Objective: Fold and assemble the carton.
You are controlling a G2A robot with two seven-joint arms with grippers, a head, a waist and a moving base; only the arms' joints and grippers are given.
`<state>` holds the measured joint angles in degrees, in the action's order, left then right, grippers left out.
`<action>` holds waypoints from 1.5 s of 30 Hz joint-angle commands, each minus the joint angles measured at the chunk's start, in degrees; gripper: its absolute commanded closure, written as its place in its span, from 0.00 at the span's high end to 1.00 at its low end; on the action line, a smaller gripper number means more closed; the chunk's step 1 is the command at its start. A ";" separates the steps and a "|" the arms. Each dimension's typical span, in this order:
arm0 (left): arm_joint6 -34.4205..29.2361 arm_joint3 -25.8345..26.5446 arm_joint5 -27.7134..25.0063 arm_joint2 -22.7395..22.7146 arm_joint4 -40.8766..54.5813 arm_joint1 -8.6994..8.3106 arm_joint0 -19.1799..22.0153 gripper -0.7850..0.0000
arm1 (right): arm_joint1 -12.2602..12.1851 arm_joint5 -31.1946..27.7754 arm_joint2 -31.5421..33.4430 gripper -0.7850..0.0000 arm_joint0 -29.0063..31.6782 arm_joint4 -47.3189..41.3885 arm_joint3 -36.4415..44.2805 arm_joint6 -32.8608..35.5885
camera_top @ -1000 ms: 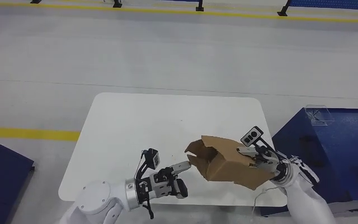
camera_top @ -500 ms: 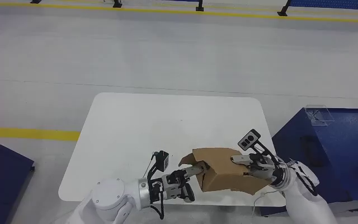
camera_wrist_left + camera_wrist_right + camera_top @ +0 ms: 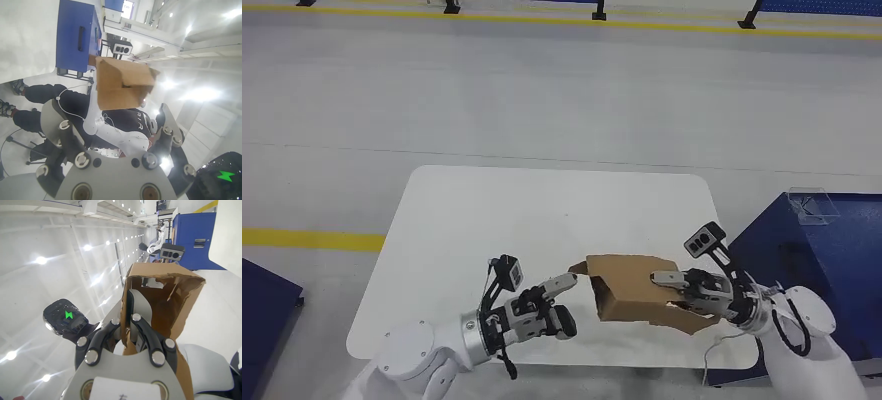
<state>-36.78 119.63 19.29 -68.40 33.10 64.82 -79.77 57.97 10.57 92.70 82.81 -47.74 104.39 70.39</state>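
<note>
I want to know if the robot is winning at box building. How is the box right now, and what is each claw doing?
carton: partly put together, one end only partly folded, the other end open with ragged edges.
right claw: shut on a wall of the carton at its open end, one finger inside and one outside.
left claw: open, empty, apart from the carton.
</note>
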 commanded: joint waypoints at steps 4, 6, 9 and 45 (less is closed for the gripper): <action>-0.04 0.85 1.53 0.61 -2.64 -0.26 -0.71 1.00 | -0.19 0.49 -0.92 0.00 0.43 0.81 0.89 1.78; 0.08 0.37 2.72 1.69 -3.44 -0.21 -0.04 1.00 | -0.22 0.87 -1.30 0.00 0.49 0.40 0.95 2.18; 0.25 -0.41 4.08 3.48 -4.49 -0.08 1.29 1.00 | -0.29 1.25 -1.66 0.00 0.57 -0.07 1.17 2.65; -5.29 -1.04 3.21 -3.10 -3.77 -1.58 -0.97 1.00 | -2.47 11.63 -6.68 0.00 -5.34 -10.59 -8.13 11.70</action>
<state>-41.20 118.89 21.45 -72.66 30.93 63.27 -81.75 55.78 22.14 86.38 77.48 -58.26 96.19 82.14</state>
